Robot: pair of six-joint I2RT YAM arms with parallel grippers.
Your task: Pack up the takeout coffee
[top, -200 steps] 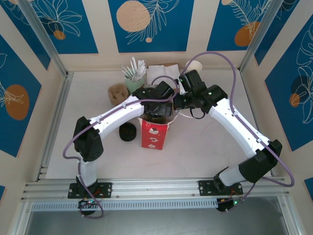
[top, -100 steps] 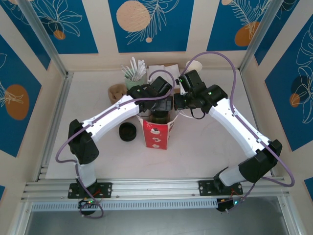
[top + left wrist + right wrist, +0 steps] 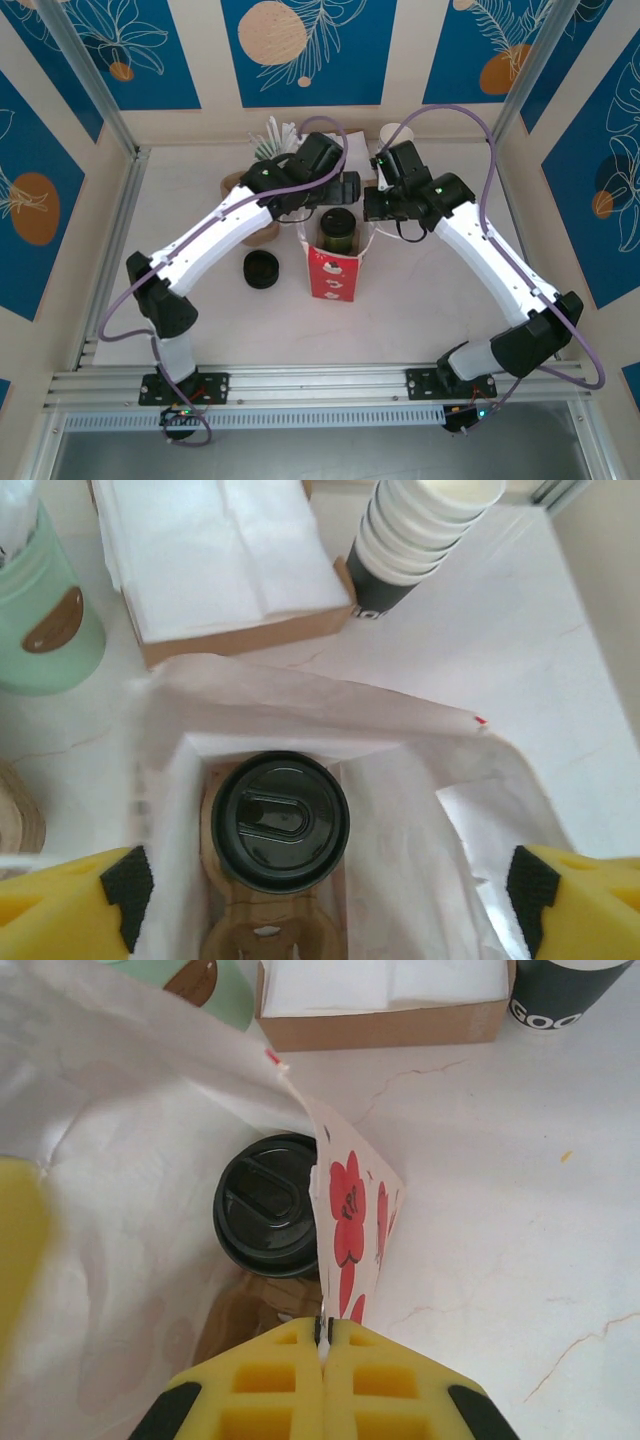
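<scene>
The takeout coffee (image 3: 337,228), an olive-green cup with a black lid (image 3: 280,820), stands inside the red paper bag (image 3: 335,280) on a brown cardboard carrier (image 3: 265,935). My left gripper (image 3: 328,888) hangs above the bag's mouth, open wide, one yellow finger on each side and nothing between them. In the top view my left gripper (image 3: 343,190) is just beyond the bag. My right gripper (image 3: 323,1335) is shut on the bag's flowered right rim (image 3: 350,1220), holding it open next to the lid (image 3: 268,1218). My right gripper (image 3: 372,205) is at the bag's far right corner.
Behind the bag are a pale mint-green cup (image 3: 40,610) with white sticks, a cardboard box of napkins (image 3: 220,570) and a stack of paper cups (image 3: 415,540). A black round disc (image 3: 262,269) lies left of the bag.
My left gripper has drawn up and back from the bag. The cup now stands in view inside. The bag has shifted slightly right.
</scene>
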